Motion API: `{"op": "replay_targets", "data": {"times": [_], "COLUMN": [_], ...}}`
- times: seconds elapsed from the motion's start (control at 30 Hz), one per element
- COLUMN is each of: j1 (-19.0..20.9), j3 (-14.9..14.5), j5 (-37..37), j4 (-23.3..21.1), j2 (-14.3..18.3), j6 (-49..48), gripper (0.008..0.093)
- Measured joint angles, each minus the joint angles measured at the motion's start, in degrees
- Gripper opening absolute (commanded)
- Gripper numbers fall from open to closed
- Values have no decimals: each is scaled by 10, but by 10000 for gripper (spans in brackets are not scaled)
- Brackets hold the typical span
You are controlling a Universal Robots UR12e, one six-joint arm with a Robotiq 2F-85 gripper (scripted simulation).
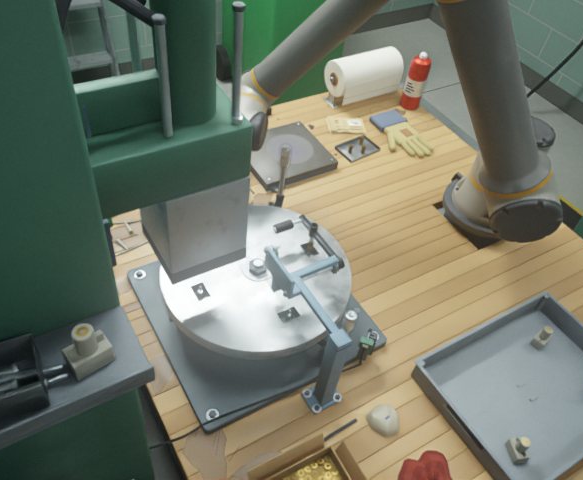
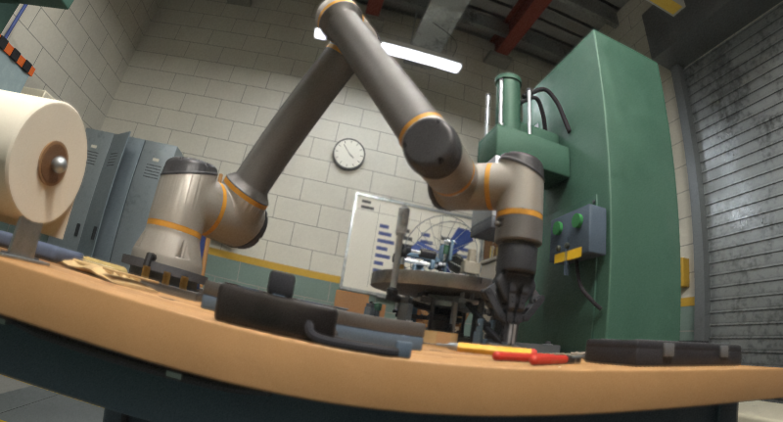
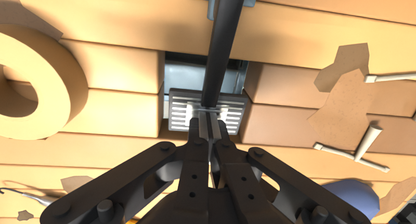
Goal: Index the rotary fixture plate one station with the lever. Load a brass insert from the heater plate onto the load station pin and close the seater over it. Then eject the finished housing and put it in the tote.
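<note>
The round rotary fixture plate (image 1: 255,281) sits on a grey base under the green press, with small station pockets on its top and a blue-grey seater arm (image 1: 302,289) reaching over it. The index lever (image 1: 282,173) stands upright at the plate's far edge. A cream housing (image 1: 88,350) rests on the grey shelf at the left. The heater plate (image 1: 292,153) lies behind the fixture. In the wrist camera a ribbed metal pedal (image 3: 206,111) lies in a slot in the bench, with a dark rod (image 3: 220,45) rising from it. My gripper (image 3: 208,122) is right over that pedal, closed and empty.
Behind the work stand a paper roll (image 1: 365,73), a red can (image 1: 415,80) and a glove (image 1: 408,138). The grey tote (image 1: 524,385) holds three housings at the right front. A box of brass inserts (image 1: 315,467) sits at the near edge. Screwdrivers (image 2: 512,354) lie beside the gripper.
</note>
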Motion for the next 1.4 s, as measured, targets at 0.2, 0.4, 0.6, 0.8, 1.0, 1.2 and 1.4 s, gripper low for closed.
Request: {"op": "replay_targets", "data": {"times": [0.2,0.4,0.6,0.8,1.0,1.2,1.4], "j1": [0,0,1,1,1,1,1], "j3": [0,1,1,1,1,1,2], "j5": [0,0,0,0,0,0,0], "j4": [-1,-2,-3,-5,-6,-7,-8], "j2": [1,1,2,3,4,5,6], "j6": [0,0,1,1,1,1,1], "gripper": [80,80,80,80,80,80,80]}}
